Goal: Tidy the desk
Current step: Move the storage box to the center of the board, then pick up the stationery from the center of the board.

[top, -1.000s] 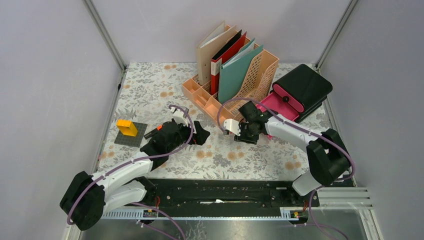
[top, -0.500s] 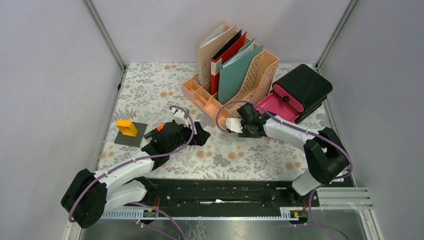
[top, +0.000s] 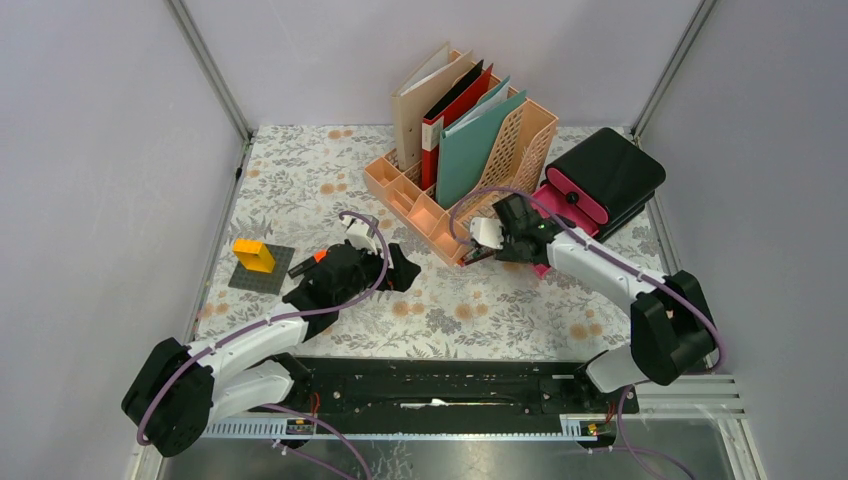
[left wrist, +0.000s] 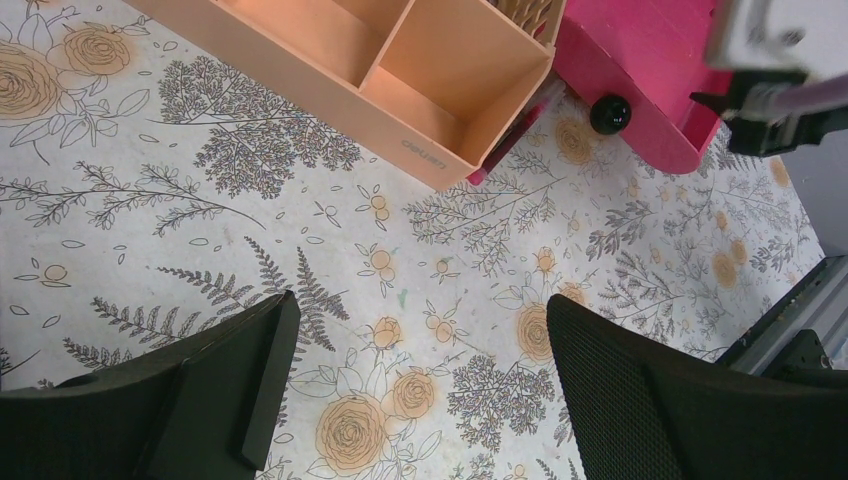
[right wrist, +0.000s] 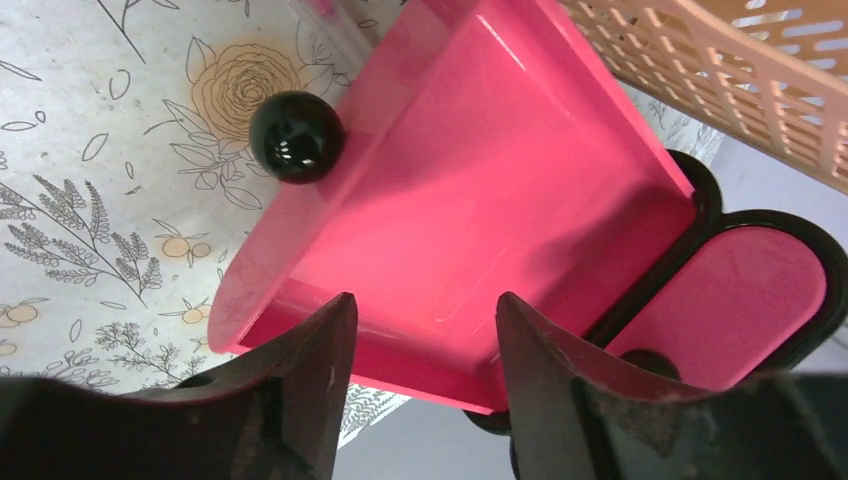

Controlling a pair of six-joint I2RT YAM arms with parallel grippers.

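**Both end effectors empty beside the file rack**

Right end effector [right wrist: 425, 318]: fingers part-way open, nothing between them. It hangs just right of the near corner of the peach plastic file rack [top: 522, 138]. Below it is an open pink plastic drawer tray [right wrist: 480, 200] with a round black knob [right wrist: 296, 136] on its front. The tray sticks out of a black drawer box [top: 612, 170] right of the rack.

Left end effector [left wrist: 420, 335]: fingers spread wide, empty, over bare cloth, nearer than the rack and to its left.

Counter [top: 300, 180]: flat top under whitish cloth printed with grey leaves and orange flowers, between grey walls. The rack stands at its far middle and holds upright beige, red, black and teal folders [top: 470, 140]. An orange-yellow block [top: 253, 255] sits on a grey square plate [top: 268, 272], well left of the rack.
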